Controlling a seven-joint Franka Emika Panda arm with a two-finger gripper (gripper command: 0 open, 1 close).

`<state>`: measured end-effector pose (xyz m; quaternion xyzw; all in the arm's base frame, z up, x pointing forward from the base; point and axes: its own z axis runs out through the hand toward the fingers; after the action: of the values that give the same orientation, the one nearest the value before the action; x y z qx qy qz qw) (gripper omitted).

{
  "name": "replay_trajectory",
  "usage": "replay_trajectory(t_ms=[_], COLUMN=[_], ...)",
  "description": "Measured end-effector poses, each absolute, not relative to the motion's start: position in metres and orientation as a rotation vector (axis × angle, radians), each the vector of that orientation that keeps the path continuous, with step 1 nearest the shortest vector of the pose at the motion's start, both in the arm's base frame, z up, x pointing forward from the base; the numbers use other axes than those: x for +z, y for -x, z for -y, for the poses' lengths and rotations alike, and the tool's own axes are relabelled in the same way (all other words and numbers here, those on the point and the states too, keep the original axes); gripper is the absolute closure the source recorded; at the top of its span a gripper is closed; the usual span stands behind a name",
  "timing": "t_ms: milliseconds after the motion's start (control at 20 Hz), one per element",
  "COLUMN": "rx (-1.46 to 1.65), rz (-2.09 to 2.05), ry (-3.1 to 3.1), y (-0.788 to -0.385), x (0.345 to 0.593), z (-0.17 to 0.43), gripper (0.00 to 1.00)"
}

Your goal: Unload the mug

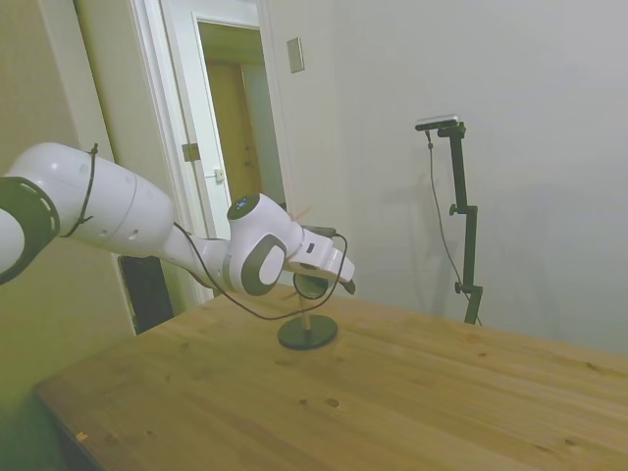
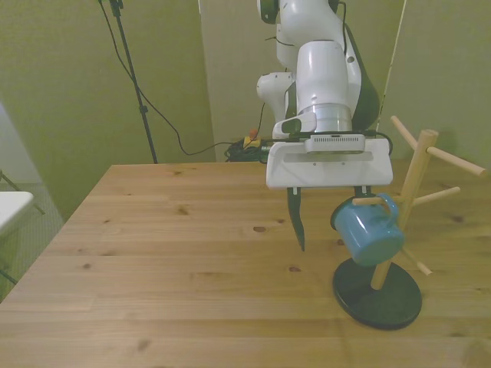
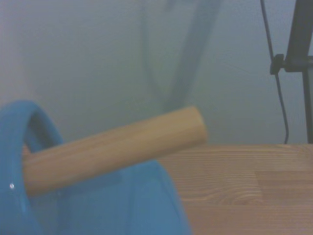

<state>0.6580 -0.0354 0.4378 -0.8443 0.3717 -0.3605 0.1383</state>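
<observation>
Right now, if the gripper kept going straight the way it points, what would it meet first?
Probably the mug, hanging by its handle on a peg of the wooden stand. The open gripper already sits around it, though depth is hard to judge.

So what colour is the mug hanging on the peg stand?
Blue. The mug shows best in the front view, hanging by its handle from a wooden peg.
</observation>
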Motion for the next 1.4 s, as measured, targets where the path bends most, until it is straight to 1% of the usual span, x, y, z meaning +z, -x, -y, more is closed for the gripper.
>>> replay_trajectory(t_ms=[700, 1000, 1400], rx=[-1.042, -1.046, -1.032], rz=[-1.011, -0.999, -0.981], ry=[2.428, 2.426, 2.435], y=[-0.658, -0.653, -0.643], x=[0.444, 0.451, 0.453], z=[0.038, 0.039, 0.034], gripper=[1.0, 1.0, 1.0])
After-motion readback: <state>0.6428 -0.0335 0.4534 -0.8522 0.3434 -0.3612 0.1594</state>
